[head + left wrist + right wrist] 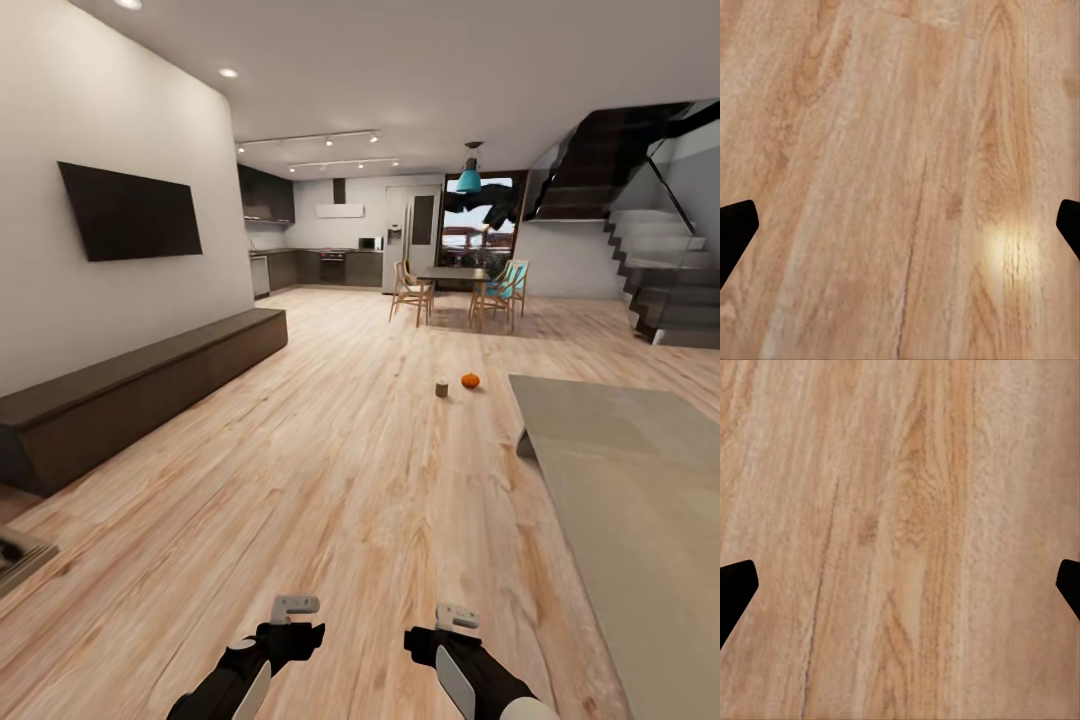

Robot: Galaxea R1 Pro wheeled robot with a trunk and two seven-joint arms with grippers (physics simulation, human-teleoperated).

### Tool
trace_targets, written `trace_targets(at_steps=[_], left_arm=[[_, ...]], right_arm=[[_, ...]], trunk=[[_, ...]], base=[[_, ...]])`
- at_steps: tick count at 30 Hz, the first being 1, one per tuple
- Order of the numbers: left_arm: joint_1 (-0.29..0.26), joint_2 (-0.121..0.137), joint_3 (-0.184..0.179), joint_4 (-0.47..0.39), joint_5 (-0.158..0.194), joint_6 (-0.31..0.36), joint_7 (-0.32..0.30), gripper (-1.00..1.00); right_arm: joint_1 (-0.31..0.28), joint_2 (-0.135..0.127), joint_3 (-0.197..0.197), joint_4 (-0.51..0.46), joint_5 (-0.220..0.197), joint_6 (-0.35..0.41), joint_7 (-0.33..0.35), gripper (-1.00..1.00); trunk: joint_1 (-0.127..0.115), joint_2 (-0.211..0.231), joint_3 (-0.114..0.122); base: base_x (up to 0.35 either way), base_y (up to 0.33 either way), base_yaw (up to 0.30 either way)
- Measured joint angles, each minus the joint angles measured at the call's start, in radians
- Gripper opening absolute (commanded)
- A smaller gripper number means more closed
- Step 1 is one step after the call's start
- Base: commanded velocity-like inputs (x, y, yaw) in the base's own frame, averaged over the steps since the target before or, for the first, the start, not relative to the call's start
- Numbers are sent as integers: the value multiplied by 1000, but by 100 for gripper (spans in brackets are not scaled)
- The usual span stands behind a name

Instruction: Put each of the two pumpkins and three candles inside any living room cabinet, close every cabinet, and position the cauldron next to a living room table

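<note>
I can't identify the small object [441,388] beside the pumpkin [470,380], far ahead of my left end effector [900,225] and right end effector [900,585], both spread wide, empty.

Floor [340,470]: pale wood planks, visible grain and knots, smooth with a satin sheen; a soft light reflection showed on it in the left wrist view. Cabinet [140,385]: dark brown wood, matt. Low table: grey, flat, matt, smooth. Pumpkin [470,380]: bright orange, slightly glossy. Staircase [660,270]: glass balustrade, dark treads.
</note>
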Motion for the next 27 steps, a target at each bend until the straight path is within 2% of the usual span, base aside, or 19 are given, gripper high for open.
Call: trace_targets(at_steps=[18,27], left_arm=[[0,0,0,0,0,0,0,100],[1,0,0,0,0,0,0,100]], right_arm=[[0,0,0,1,0,0,0,100],[0,1,0,1,0,-1,0,100]], trunk=[[0,0,0],[0,0,0]], base=[[73,-33,0],[190,0,0]])
